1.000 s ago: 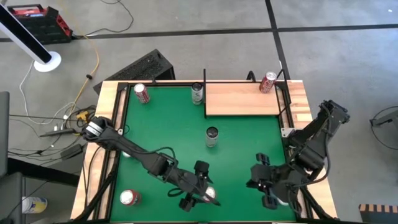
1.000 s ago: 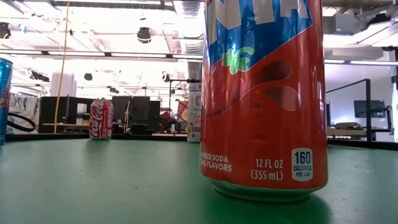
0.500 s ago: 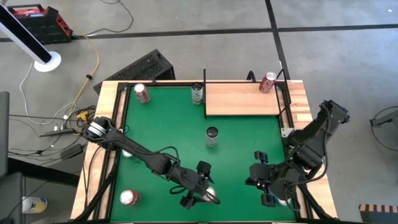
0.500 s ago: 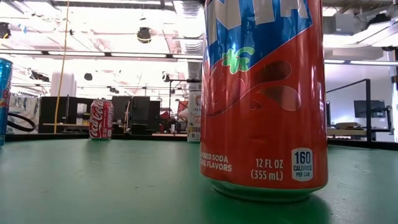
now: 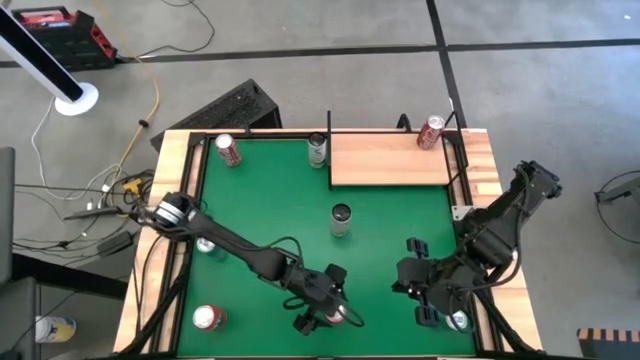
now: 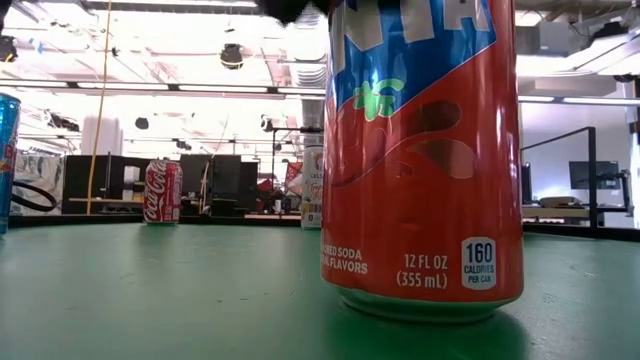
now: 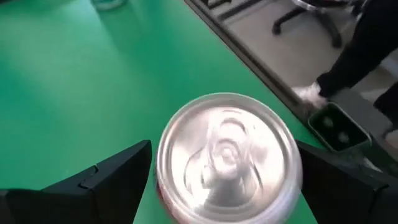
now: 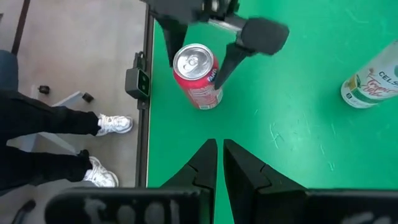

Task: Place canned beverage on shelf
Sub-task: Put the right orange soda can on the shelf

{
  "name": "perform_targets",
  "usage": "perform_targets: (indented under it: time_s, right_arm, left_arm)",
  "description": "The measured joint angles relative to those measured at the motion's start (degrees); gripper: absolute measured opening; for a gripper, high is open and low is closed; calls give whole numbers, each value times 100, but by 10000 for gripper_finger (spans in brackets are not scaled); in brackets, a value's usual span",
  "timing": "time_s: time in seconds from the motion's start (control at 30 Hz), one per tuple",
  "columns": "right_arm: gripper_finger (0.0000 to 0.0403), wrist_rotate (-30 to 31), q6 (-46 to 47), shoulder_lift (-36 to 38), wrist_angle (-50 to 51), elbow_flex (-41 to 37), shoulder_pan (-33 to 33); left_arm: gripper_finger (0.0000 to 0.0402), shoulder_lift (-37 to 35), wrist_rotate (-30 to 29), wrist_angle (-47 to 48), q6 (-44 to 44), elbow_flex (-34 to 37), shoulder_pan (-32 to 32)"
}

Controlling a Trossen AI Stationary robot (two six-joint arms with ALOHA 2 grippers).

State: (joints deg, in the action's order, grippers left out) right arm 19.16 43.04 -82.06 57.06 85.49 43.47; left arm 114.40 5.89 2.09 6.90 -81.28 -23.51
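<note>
High view, left to right, cans counted: eight in all, seven on the green felt [image 5: 270, 205], one on the shelf.

Item 1: red can [image 5: 208, 318] at the near-left corner of the felt, upright.
Item 2: red can [image 5: 227, 149] at the far-left corner, upright.
Item 3: pale can [image 5: 317, 150] at the far edge, just beside the shelf's left rod.
Item 4: red soda can [image 5: 336, 312] near the front edge, standing upright between the fingers of the left gripper [image 5: 327, 311]; the fingers are spread to either side of it, apart from its wall, as the left wrist view shows past the silver top [image 7: 229, 157].
Item 5: dark-topped can [image 5: 341, 220] mid-felt, upright, alone.
Item 6: red can [image 5: 430, 132] on the shelf [image 5: 390, 160], at its far-right corner.
Item 7: can on the near-right felt, below the right gripper, upright.
Item 8: can at the left side of the felt, partly hidden by the left arm.

One shelf: pale wood panel at the table's far right, black rods at its edges.

Two arms. Right gripper [image 5: 425, 292] hangs over the near-right part of the felt, fingers [image 8: 204, 167] drawn together, holding nothing.

One person: dark trouser legs and white shoes [image 8: 114, 124] beside the table.
</note>
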Motion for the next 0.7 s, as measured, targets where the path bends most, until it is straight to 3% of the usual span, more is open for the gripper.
perform_targets:
  time_s: [0.27, 0.5, 0.7]
  right_arm:
    - [54, -9, 94, 0, 51, 0, -49]
    - [54, 9, 536, 0, 109, 0, -17]
    - [54, 31, 853, 0, 120, 0, 88]
  left_arm:
    - [348, 55, 444, -151, 105, -2, 120]
    - [274, 42, 895, -170, 188, -7, 250]
    - [273, -77, 1164, 52, 349, -6, 353]
